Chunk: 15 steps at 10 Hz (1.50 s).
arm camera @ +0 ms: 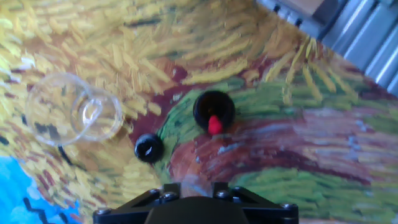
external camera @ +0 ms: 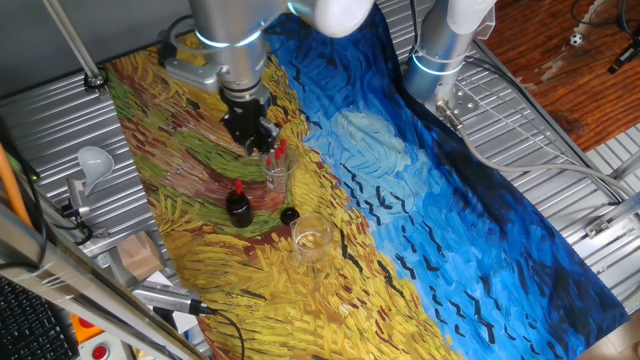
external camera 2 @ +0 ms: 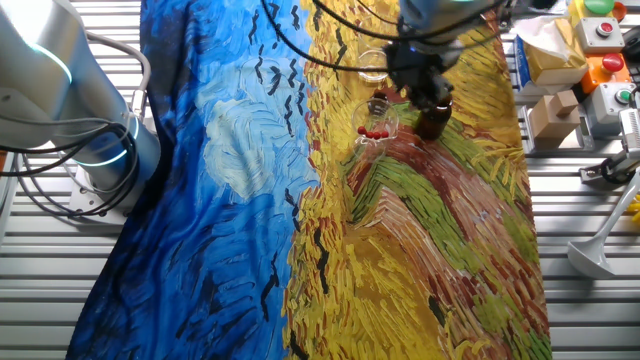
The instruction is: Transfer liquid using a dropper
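Note:
Several droppers with red bulbs (external camera: pixel 279 151) stand in a small clear glass (external camera: pixel 276 176); they also show in the other fixed view (external camera 2: pixel 374 131). Another red-bulbed dropper (arm camera: pixel 214 125) sits in the mouth of a small black bottle (arm camera: pixel 213 107), also seen in one fixed view (external camera: pixel 238 209). My gripper (external camera: pixel 258 140) hangs just above and beside the glass of droppers, holding nothing. In the hand view the gripper (arm camera: pixel 196 188) shows only its finger bases, set apart with cloth between them. The glass of droppers is hidden under the hand there.
A black bottle cap (arm camera: pixel 149 148) lies between the bottle and an empty clear glass (arm camera: pixel 71 115). The same glass (external camera: pixel 310 238) stands nearest the front in one fixed view. A second arm's base (external camera: pixel 440 50) stands at the cloth's far side.

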Motion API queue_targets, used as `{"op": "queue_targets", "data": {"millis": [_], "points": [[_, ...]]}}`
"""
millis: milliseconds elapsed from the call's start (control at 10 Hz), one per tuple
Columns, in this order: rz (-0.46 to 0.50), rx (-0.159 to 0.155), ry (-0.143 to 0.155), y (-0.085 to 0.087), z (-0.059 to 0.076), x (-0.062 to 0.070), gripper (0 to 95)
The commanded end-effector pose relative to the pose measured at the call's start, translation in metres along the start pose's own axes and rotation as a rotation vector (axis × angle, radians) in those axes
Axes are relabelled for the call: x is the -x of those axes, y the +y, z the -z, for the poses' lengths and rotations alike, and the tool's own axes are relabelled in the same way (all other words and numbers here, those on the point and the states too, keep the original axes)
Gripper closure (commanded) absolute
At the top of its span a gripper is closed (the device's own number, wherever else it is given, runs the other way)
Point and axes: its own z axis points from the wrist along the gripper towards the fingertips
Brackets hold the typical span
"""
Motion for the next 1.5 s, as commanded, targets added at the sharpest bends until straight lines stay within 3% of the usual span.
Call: {"op": "queue_targets", "data": {"millis": [100,200,300,1500], "points": [[-0.029,-0.009,0.010,-0.002,0.001,0.011,76.0],[-0.036,-0.011,0.004,-0.003,0.000,0.013,76.0],[-0.042,-0.015,-0.010,-0.005,-0.003,0.016,57.0],[-0.048,-0.009,-0.016,-0.012,-0.019,0.026,57.0]]}}
